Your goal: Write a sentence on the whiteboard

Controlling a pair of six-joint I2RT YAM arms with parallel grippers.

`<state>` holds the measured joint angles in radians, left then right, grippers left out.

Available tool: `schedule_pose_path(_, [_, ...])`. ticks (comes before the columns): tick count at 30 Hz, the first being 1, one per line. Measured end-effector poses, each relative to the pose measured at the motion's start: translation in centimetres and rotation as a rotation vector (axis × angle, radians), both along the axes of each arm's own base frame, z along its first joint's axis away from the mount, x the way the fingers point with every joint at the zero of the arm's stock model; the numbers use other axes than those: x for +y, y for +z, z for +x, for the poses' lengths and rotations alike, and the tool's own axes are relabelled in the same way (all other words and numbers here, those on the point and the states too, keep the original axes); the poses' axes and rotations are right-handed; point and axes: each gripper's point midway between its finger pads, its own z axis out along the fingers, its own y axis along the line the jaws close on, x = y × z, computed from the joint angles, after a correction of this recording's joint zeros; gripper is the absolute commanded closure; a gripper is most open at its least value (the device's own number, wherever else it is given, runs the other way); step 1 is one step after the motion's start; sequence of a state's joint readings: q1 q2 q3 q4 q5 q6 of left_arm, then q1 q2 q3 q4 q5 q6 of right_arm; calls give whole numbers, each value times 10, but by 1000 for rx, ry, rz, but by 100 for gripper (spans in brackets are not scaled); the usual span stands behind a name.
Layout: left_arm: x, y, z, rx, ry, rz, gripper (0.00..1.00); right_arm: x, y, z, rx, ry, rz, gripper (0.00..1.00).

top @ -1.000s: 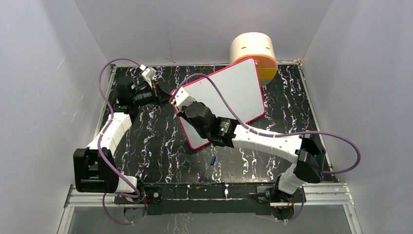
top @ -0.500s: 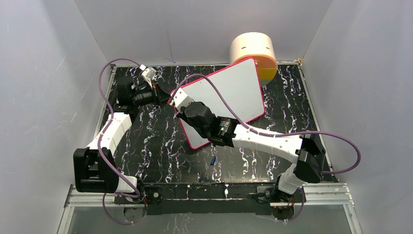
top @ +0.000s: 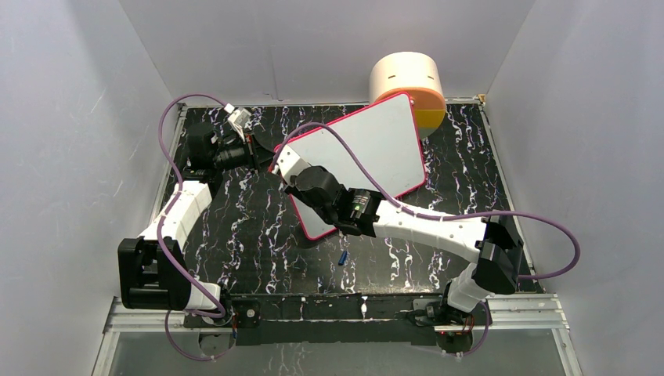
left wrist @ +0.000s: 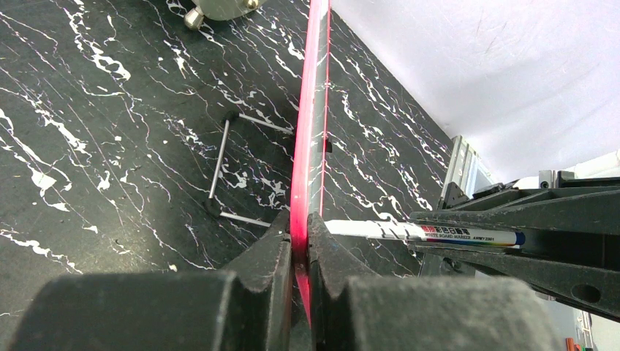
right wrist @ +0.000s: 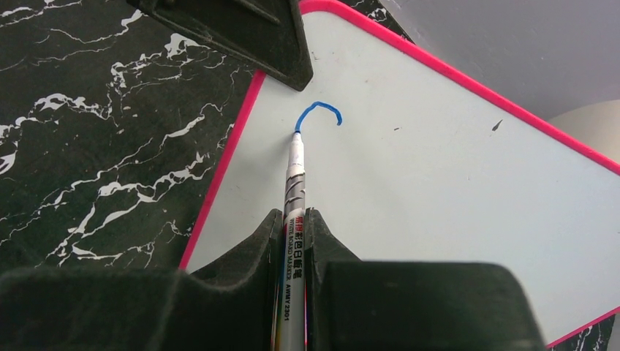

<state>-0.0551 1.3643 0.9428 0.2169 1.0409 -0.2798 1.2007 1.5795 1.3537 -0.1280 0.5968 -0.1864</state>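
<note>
The whiteboard (top: 376, 149), white with a pink-red frame, stands tilted across the black marbled table. My left gripper (left wrist: 298, 223) is shut on its left edge (left wrist: 311, 110), one finger on each face. My right gripper (right wrist: 294, 216) is shut on a whiteboard marker (right wrist: 295, 186). The marker's tip touches the board (right wrist: 439, 183) near its top left corner. Of the sentence, a single curved blue stroke (right wrist: 322, 108) shows, ending at the tip. In the top view my right gripper (top: 283, 166) hangs over the board's left corner, close to my left gripper (top: 262, 155).
A round cream and orange container (top: 407, 82) stands behind the board at the back right. A small blue cap (top: 343, 257) lies on the table near my right forearm. A thin wire stand (left wrist: 227, 157) lies behind the board. Grey walls enclose the table.
My right gripper has shifted slightly down over the board with the marker. The left arm and the board have not moved.
</note>
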Motion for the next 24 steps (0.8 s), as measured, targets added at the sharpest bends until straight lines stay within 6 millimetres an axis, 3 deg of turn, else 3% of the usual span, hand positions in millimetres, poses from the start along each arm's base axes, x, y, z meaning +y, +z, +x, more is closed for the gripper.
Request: schedule_pose_path(24, [0,-1,0,2,2,1,100,-15,-11,1,21,-60,-50,100])
